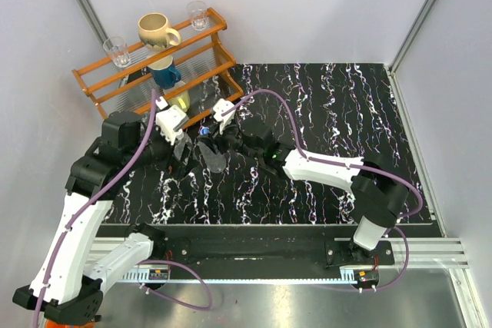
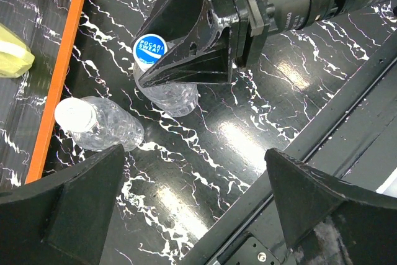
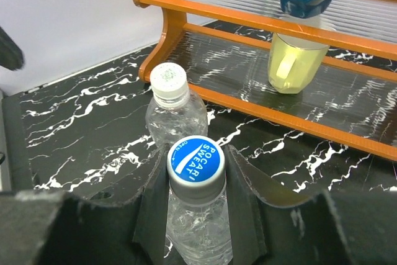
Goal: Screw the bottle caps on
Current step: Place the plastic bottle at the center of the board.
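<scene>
**Top view.** On the black marbled counter [image 1: 346,113], both arms reach toward an orange wooden rack [image 1: 86,77] at the far left. The rack carries a cream mug [image 1: 157,32], a blue mug [image 1: 165,74] and two drinking glasses [image 1: 117,51]. The left hand [image 1: 178,144] and right hand [image 1: 217,130] sit close together in front of it, with the held bottle [image 1: 214,157] between them.

**Left wrist.** The left hand's fingers are spread wide, released, with nothing between them. Beyond them the held bottle stands upright with the blue-topped cap [image 2: 151,49] on its neck. A black finger of the right hand presses against its side. The second bottle [image 2: 111,131] stands just beside it, nearer the rack's rail, with the white cap [image 2: 73,113] on its neck.

**Right wrist.** The right hand is clenched on the held bottle just under the blue-topped cap. The second bottle stands just behind, clear of the fingers. A pale yellow mug [image 3: 298,60] stands in the rack. I cannot tell how tightly either cap is screwed on.
</scene>
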